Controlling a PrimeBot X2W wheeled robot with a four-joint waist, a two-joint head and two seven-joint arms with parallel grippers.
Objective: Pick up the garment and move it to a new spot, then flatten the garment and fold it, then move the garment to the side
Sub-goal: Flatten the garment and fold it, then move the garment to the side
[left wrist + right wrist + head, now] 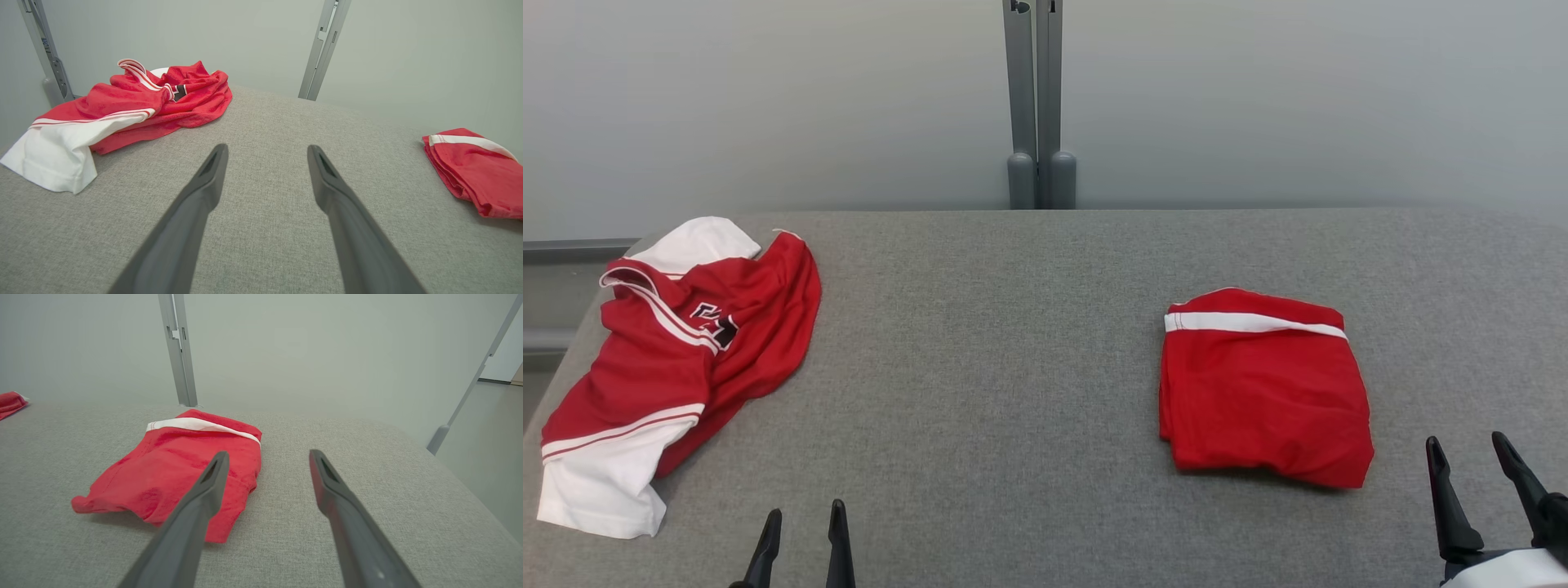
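A crumpled red and white garment (678,351) lies at the left end of the grey table (1013,392); the left wrist view has this garment (122,110) at upper left. A folded red garment with a white band (1262,388) rests flat at the right; the right wrist view has that folded garment (179,473) just ahead and left of the fingers. My left gripper (802,516) stands open near the front edge, right of the crumpled garment, holding nothing. My right gripper (1470,447) is open at the lower right, just right of the folded garment, empty.
A grey double post (1037,106) rises behind the table's far edge against a pale wall. The table's left edge runs close to the crumpled garment. In the right wrist view the table's right edge drops off beside a slanted post (470,392). Bare fabric lies between the garments.
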